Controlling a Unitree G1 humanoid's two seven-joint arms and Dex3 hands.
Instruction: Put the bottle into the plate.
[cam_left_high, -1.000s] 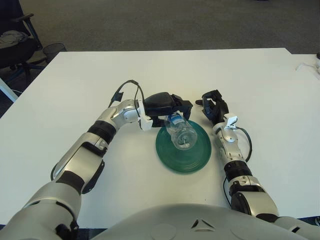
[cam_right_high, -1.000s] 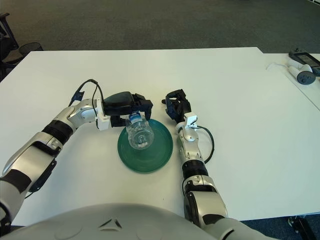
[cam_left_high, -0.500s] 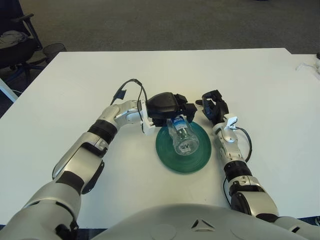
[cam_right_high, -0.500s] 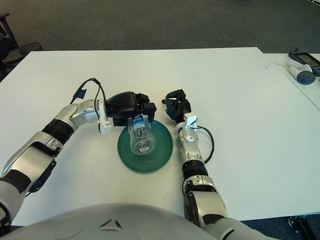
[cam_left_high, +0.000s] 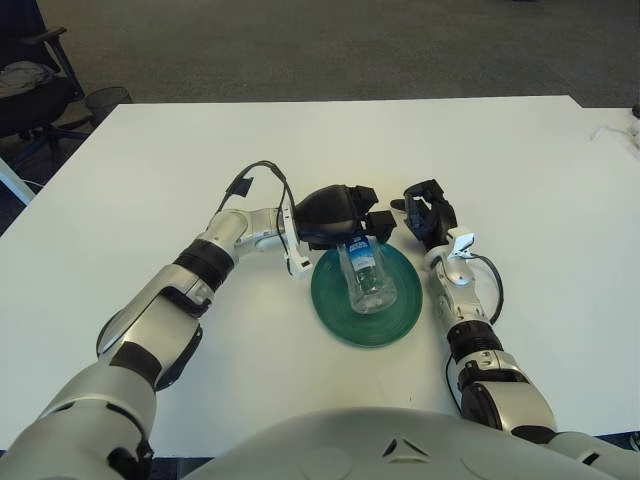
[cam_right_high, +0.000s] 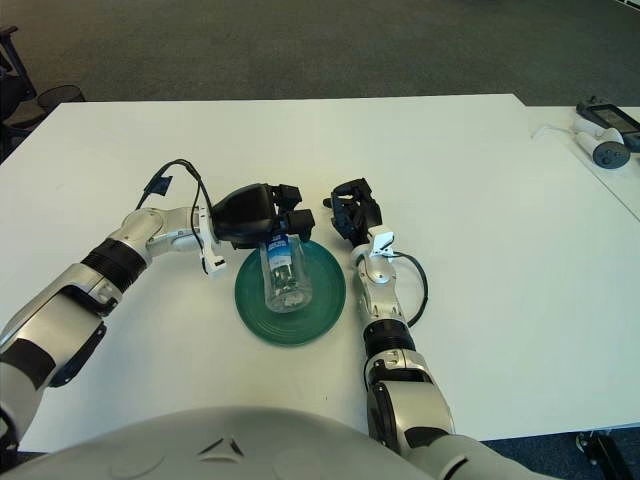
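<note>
White table (cam_left_high: 140, 150), one, spans both views. Both views take in a dark chair (cam_left_high: 30, 90) and a bin (cam_left_high: 108, 100) off the table's far-left corner; right eye view alone shows a small grey device (cam_right_high: 610, 152) and a flat dark gadget (cam_right_high: 610, 118) near the far-right edge.

One green plate (cam_right_high: 325, 300), near the table's middle. One clear bottle (cam_right_high: 282, 278) tilted over the plate, cap end up by the fingers, base low over the plate centre; contact with the plate cannot be told.

Left hand (cam_left_high: 335, 213) at the plate's far rim, fingers curled around the bottle's neck end.

Right hand (cam_left_high: 428, 213) just beside the plate's right rim, fingers curled, holding nothing.
</note>
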